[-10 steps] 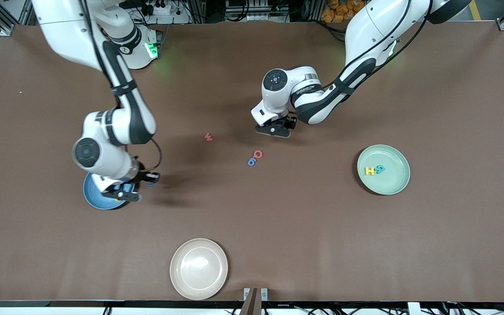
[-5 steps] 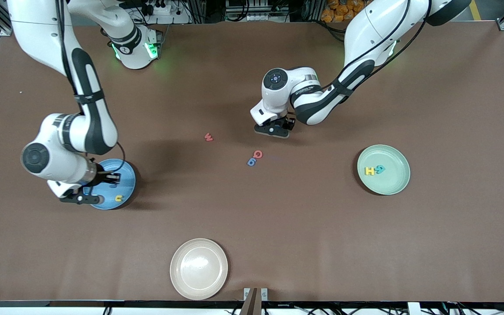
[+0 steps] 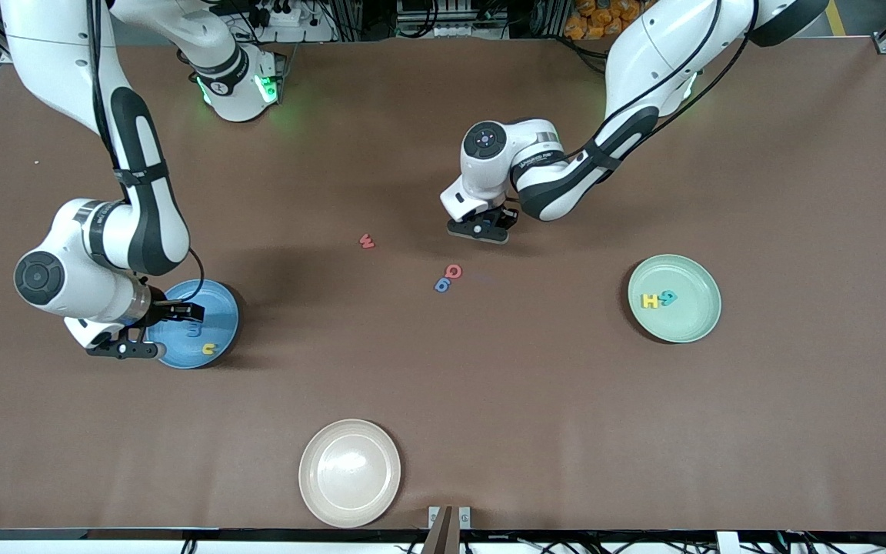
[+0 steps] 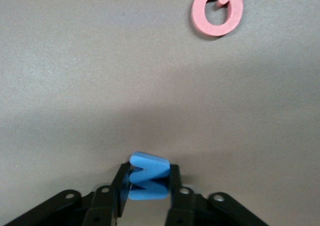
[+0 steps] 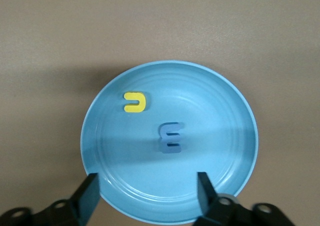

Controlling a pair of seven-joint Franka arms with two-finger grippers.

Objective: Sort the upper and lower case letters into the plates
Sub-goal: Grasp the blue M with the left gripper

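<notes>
The sky blue plate point(image 3: 221, 306) lies near the right arm's end of the table and holds a yellow letter point(image 3: 210, 348) and a grey-blue letter point(image 3: 194, 329). My right gripper point(image 3: 126, 348) hangs open and empty over that plate's rim. In the right wrist view the plate point(image 5: 225, 106) lies under the open right gripper point(image 5: 148, 192). The mint green plate point(image 3: 689, 327) holds a yellow H point(image 3: 650, 301) and a teal letter point(image 3: 668, 296). My left gripper point(image 3: 481, 229) is above mid-table, shut on a blue zigzag letter point(image 4: 147, 178). A pink Q point(image 4: 218, 13) lies close by.
On the bare brown table lie the pink Q point(image 3: 453, 271), a blue letter point(image 3: 442, 285) touching it, and a red w point(image 3: 367, 241). A beige plate point(image 3: 349, 472) sits empty near the front camera's edge.
My right gripper has moved from over the blue plate's mid-table side to its rim at the right arm's end, leaving the grey-blue letter in it. The left gripper has hardly moved.
</notes>
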